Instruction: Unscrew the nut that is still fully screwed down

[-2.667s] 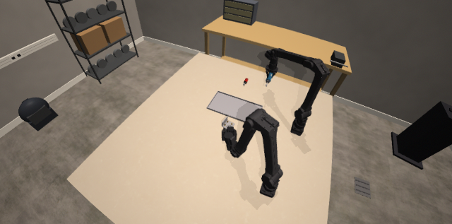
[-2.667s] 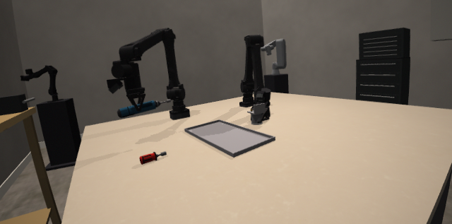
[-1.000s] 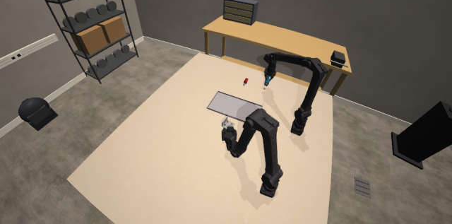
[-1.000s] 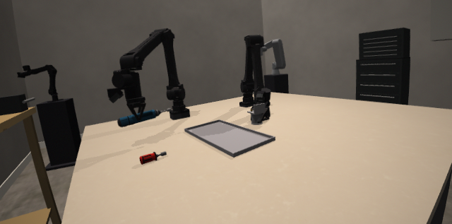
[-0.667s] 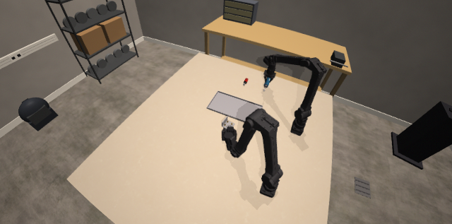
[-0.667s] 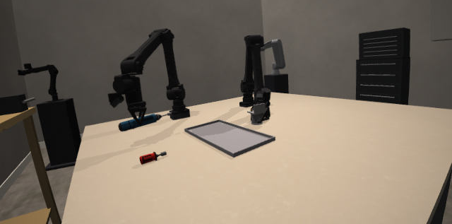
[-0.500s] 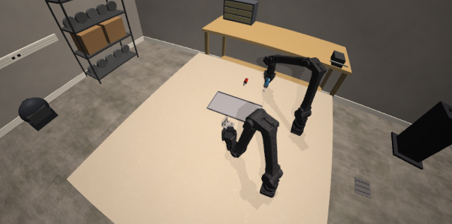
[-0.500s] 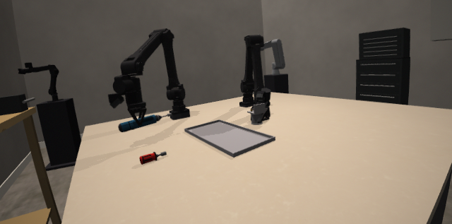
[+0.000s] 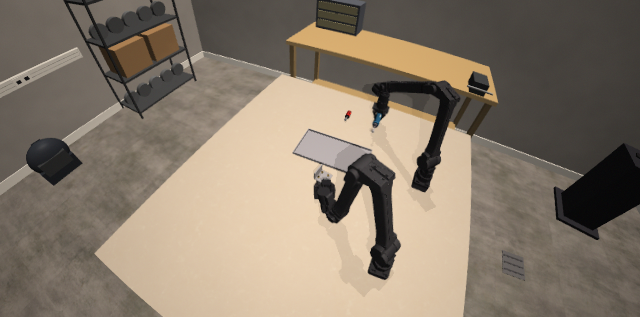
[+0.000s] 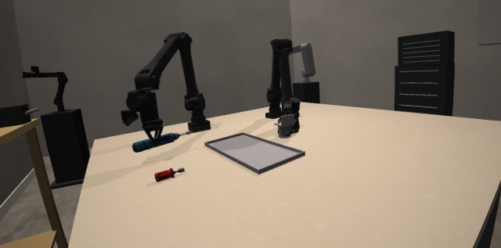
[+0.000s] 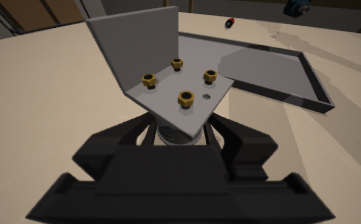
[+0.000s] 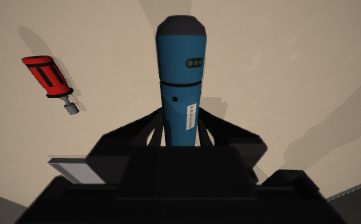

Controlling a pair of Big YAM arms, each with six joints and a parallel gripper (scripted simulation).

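The grey L-shaped bracket (image 9: 320,172) (image 10: 287,120) (image 11: 138,52) sits on the joint module (image 11: 178,136), which stands upright. Several brass nuts show on its plate; one is the front nut (image 11: 186,98), beside an empty hole. I cannot tell which nut is fully down. My left gripper (image 11: 180,112) is shut on the joint module, fingers on both sides below the plate. My right gripper (image 12: 180,111) (image 10: 155,138) is shut on the blue electric nut driver (image 9: 377,120) (image 10: 142,145) (image 12: 181,60), holding it nearly level, low above the table, away from the bracket.
A shallow grey tray (image 9: 320,146) (image 10: 250,151) (image 11: 271,67) lies beside the bracket, on the side towards the right arm's driver. A short red hand driver (image 9: 348,114) (image 10: 163,174) (image 12: 48,77) lies on the table beyond the tray.
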